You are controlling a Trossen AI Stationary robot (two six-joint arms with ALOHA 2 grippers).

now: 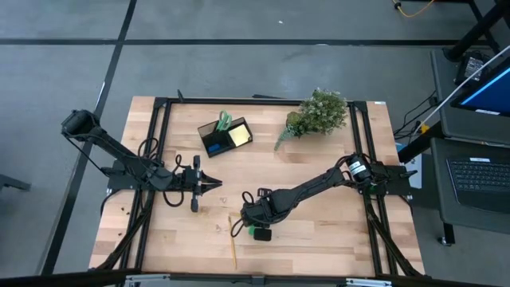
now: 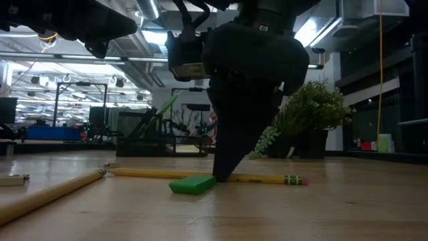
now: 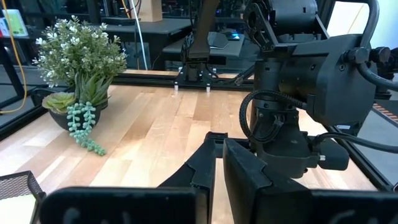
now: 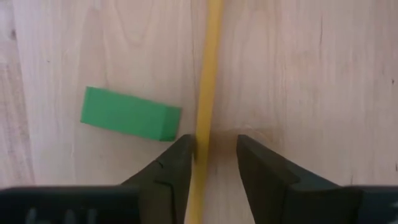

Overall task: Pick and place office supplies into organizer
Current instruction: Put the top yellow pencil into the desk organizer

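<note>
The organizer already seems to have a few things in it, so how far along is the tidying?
Partly done: the organizer already holds green-handled scissors, a yellow sticky-note pad and a blue block. In hand: the right pincer straddles a yellow pencil on the table, not lifted. Left: that pencil, the green block beside it, and another pencil. The left pincer waits nearby.

Overhead camera spans the whole table; low and right-wrist cameras closely share the green block.
</note>
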